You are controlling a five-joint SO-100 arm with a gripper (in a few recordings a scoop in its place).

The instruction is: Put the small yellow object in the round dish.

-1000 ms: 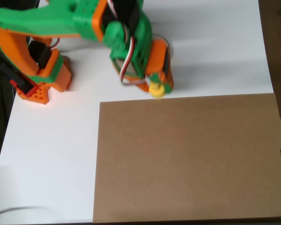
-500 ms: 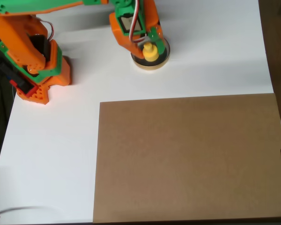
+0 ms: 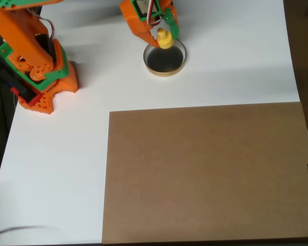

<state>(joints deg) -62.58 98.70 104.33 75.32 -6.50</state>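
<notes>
**Status: yellow piece carried toward the upper rim of the dish**

Since half a second ago, the gripper (image 3: 163, 35) has shifted toward the top edge of the overhead view, taking the small yellow object (image 3: 164, 39) with it; the piece previously sat over the middle of the round dish (image 3: 165, 57) and now overlaps only the dish's upper rim. The dish itself has not moved.

Read the overhead view from left to right as follows.

1. At the left edge you see the arm's orange and green base (image 3: 38, 77) standing on the white table (image 3: 56, 169).
2. To its right, near the top centre, the gripper is clenched on the small yellow object, with an orange finger on the left of the piece and a green finger on its right.
3. Just below the gripper lies the round dish; its dark interior is largely exposed.
4. Below and to the right, well apart from the dish, a brown board (image 3: 205, 171) covers the lower right part of the table.
</notes>
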